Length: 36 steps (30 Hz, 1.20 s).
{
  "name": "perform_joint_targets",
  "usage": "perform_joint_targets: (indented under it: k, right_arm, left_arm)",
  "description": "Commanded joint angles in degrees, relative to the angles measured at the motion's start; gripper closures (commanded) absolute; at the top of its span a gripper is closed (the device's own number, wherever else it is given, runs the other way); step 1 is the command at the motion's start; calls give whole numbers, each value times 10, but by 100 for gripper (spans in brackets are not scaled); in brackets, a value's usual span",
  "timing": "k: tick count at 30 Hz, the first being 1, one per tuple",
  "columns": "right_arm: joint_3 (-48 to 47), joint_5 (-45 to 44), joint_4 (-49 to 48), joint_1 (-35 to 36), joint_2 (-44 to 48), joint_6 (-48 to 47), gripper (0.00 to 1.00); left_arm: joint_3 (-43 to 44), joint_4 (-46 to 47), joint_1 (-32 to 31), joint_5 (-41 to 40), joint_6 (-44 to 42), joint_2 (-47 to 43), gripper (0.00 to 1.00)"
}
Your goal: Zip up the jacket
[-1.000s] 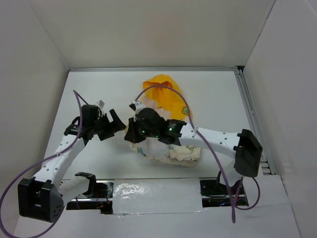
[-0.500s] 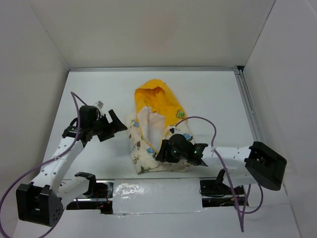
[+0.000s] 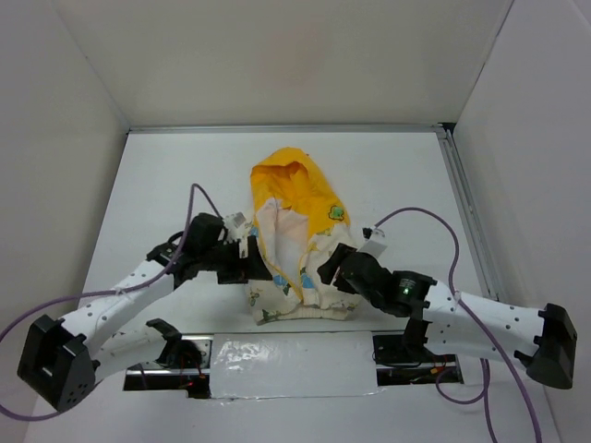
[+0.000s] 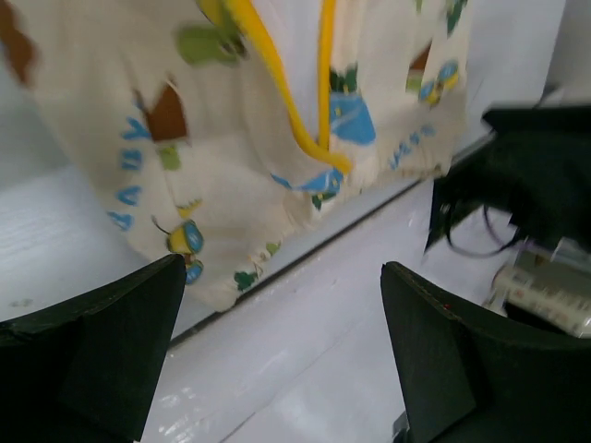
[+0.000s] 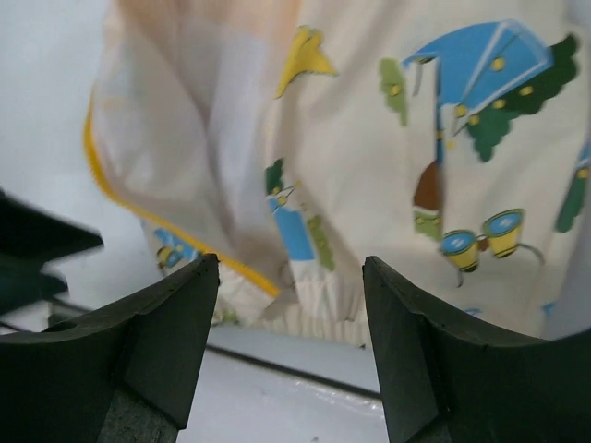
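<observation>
Presently the jacket point(image 3: 294, 245) lies mid-table point(image 3: 157, 185), hood point(image 3: 291, 175) farthest, front unzipped (pale lining showing). Left gripper point(image 4: 282, 277) and right gripper point(image 5: 291, 268) both gape, empty, flanking the hem point(image 3: 295, 314). Advise: pin the hem and align both zipper ends before pulling.

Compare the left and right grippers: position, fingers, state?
Left gripper is at the jacket's left side; right gripper is at its right side. Left gripper's fingers look spread wider than the right gripper's. Shared: both open, holding nothing, facing the jacket.
</observation>
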State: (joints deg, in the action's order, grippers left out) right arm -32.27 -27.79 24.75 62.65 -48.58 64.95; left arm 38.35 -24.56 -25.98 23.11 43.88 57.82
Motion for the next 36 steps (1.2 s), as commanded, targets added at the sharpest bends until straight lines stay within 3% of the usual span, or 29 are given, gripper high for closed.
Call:
perform_joint_targets:
  k: [1, 5, 9, 17, 20, 23, 26, 36]
  right_arm:
    - [13, -39, 39, -32, 7, 2, 29]
    - [33, 34, -20, -62, -13, -26, 30]
    - [34, 65, -45, -70, -31, -49, 31]
    - [37, 97, -78, -72, -63, -56, 32]
    - [42, 101, -90, -72, -71, -55, 33]
    - [51, 108, -106, -72, -73, -51, 33]
    - [60, 123, -123, -76, -77, -63, 34]
    - [4, 156, -114, -45, -187, -129, 35]
  left_arm:
    - [-7, 40, -81, 26, 12, 31, 1]
    - [2, 51, -154, -2, 30, 90, 4]
    - [40, 53, -189, -30, 39, 165, 14]
    - [113, 30, -224, -83, 81, 265, 17]
    - [123, 26, -235, -97, 98, 281, 21]
    - [120, 30, -238, -103, 105, 291, 40]
    - [112, 30, -238, -105, 110, 292, 53]
    - [103, 19, -238, -129, 138, 302, 60]
